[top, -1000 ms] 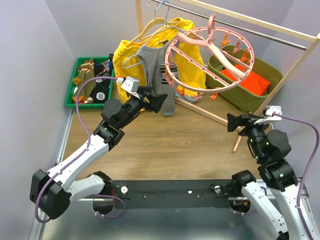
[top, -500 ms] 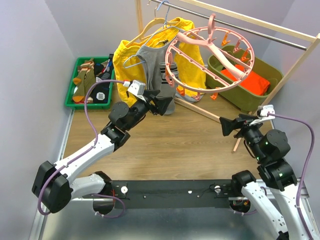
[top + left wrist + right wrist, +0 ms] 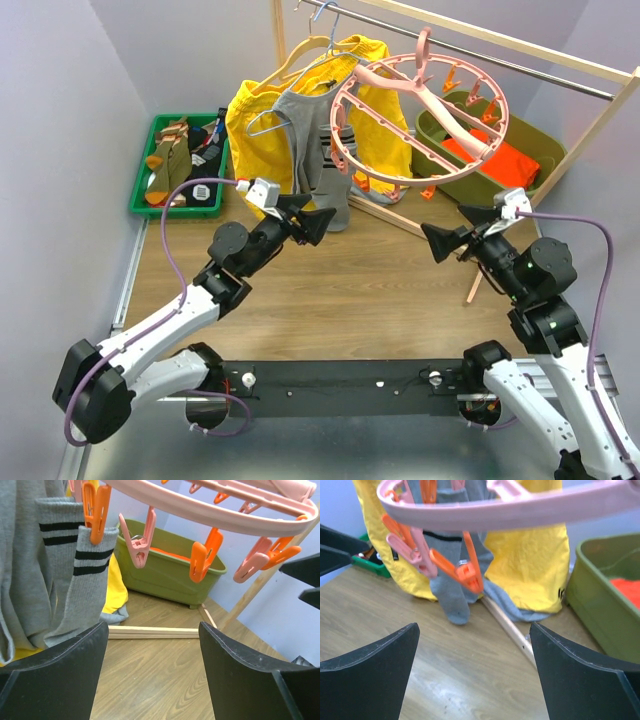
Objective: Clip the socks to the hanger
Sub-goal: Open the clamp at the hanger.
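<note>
1. Top view only: socks [image 3: 165,155] in green tray [image 3: 150,210], back left; L wrist cam shows grey striped sock [image 3: 85,580] pinned by orange clip [image 3: 96,507].
2. Hanger [image 3: 420,125] on rail [image 3: 520,55], ring tilted, hook up, above & between L gripper [image 3: 318,224] & R gripper [image 3: 438,243]; both jaws wide, empty.
3. Wood tabletop [image 3: 340,290], lilac walls [image 3: 60,120].

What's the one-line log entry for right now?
left gripper: open, empty | right gripper: open, empty | hanger: grey striped sock clipped | tray: socks inside
</note>
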`<state>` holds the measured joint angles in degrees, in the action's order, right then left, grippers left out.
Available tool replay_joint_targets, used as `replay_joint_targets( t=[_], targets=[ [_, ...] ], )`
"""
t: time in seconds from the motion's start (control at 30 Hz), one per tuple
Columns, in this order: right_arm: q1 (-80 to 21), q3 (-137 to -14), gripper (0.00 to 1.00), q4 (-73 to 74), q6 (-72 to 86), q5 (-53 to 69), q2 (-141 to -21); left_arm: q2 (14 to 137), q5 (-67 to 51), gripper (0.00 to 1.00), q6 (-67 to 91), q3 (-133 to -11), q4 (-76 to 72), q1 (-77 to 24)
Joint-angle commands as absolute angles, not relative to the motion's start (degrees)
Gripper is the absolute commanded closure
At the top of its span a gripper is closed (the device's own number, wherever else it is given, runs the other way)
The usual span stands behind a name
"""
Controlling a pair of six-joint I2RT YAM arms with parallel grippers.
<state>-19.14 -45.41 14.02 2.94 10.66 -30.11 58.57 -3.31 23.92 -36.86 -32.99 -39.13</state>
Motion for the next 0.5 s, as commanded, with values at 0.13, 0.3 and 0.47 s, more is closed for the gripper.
replay_joint_targets(
  t=[0.13,0.3,0.47],
  targets=[
    [-19.5,-48.2,0.05,1.6,-0.8,16.1,-35.4,53.0,-0.4,0.18,23.8,-34.4,-29.3,-39.6],
    [-19.5,-48.3,0.06,-1.6,-0.8,17.0,-37.6,51.9,-0.4,0.18,23.8,-33.8,-28.1,-39.6],
    [-19.5,-48.1,0.08,-4.1,-0.2,17.8,-38.8,52.1,-0.4,0.18,24.1,-33.6,-27.7,-39.6]
  ],
)
